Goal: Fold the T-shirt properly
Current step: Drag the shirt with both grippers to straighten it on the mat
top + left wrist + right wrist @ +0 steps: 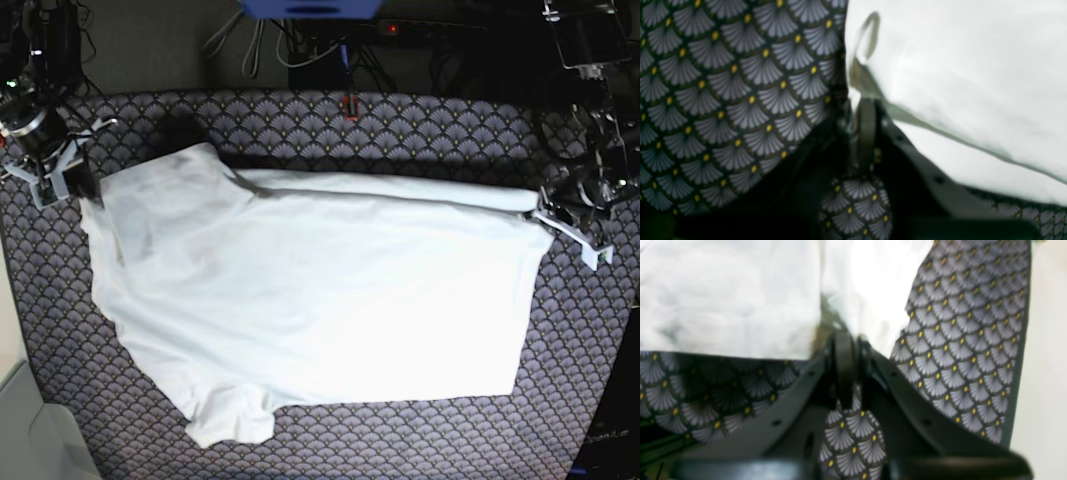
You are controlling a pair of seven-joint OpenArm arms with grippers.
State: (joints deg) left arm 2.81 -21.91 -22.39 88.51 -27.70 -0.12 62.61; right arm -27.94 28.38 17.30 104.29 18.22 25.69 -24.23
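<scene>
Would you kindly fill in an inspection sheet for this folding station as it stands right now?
Surface: table covered by a dark cloth with a grey fan pattern and yellow dots.
Job's things: white T-shirt spread across the table, its far edge folded over along the top, one sleeve sticking out at the near left.
Clutter: nothing seen on the cloth besides the shirt.
Grippers: left claw shut on the T-shirt edge at the base view's right; right claw shut on the T-shirt edge at that view's left.
Cables: dark cables bundled behind the table's far edge.
Surroundings: blue object at the top; pale surface at the left.
</scene>
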